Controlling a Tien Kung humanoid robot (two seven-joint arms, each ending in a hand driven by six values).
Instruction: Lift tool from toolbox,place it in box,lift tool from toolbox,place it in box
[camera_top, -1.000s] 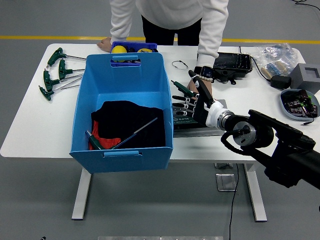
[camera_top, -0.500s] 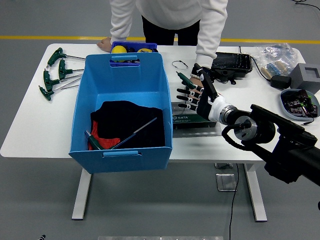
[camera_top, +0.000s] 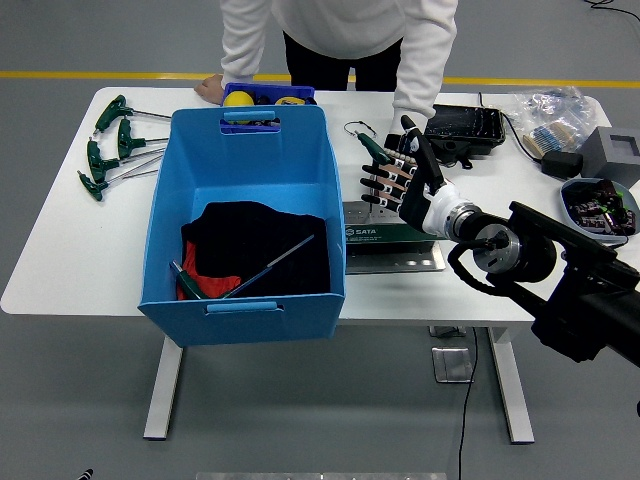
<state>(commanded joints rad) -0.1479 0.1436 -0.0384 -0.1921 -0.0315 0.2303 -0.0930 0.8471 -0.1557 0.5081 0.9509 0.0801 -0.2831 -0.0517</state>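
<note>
White table (camera_top: 70, 260): right hand (camera_top: 400, 175) clamped on green-handled tool (camera_top: 372, 150) above toolbox (camera_top: 385, 240); stiff, light, prob. best gripped at handle.

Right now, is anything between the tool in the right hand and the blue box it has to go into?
Only the blue box's own right wall. The right hand holds the green-handled tool raised just right of it, with open air between; that wall must be cleared.

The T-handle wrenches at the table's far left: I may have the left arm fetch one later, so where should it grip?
Grip a wrench by its green T-handle, from above on the left: the handles fan leftward with gaps between them, while the thin shafts lie flat, pointing toward the blue box.
</note>
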